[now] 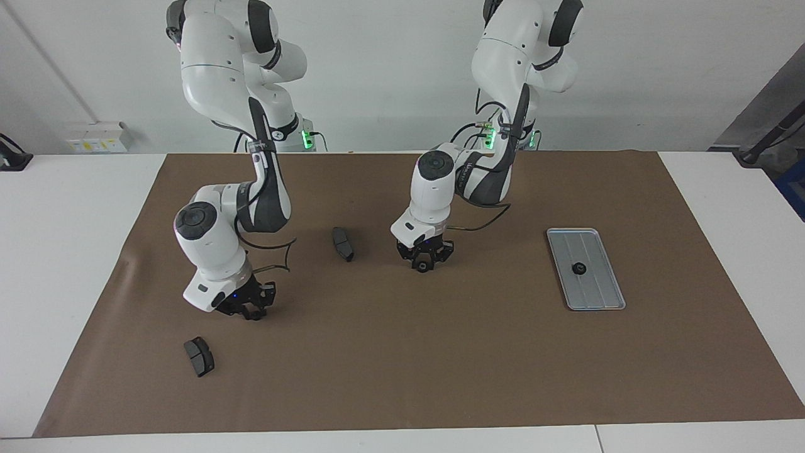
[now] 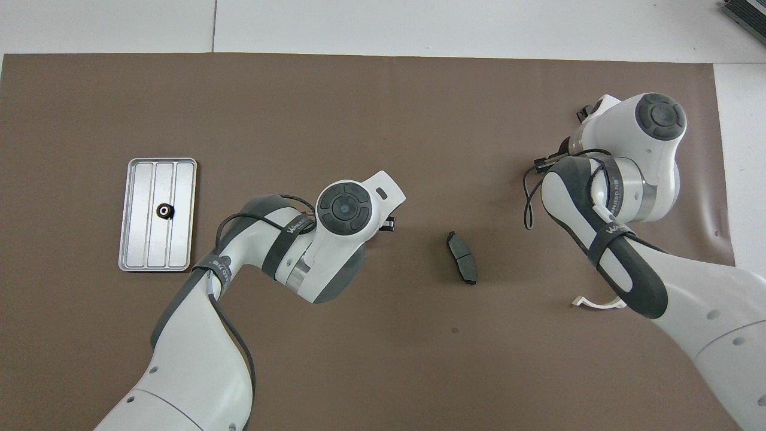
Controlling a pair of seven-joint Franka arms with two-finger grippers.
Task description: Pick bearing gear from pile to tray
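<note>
With one gear (image 1: 578, 268) lying in the tray (image 1: 604, 286), both arms are grasping. Right gripper (image 1: 250, 313) is part-closed down at the mat, its catch hidden; left gripper (image 1: 425, 264) is bracketing a black ring (image 1: 424, 267), jaws part-closed, grip uncertain. Next comes closing the jaws further.

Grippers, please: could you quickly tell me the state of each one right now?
Left gripper: down on the mat around a small black ring; whether it grips cannot be told.
Right gripper: part-closed, down on the mat; what it holds is hidden.

Both arms have smooth white shells with dark grey bands at the joints. Each wrist has a round dark grey cap. Thin black cables loop along them. Green lights glow near the bases.
</note>
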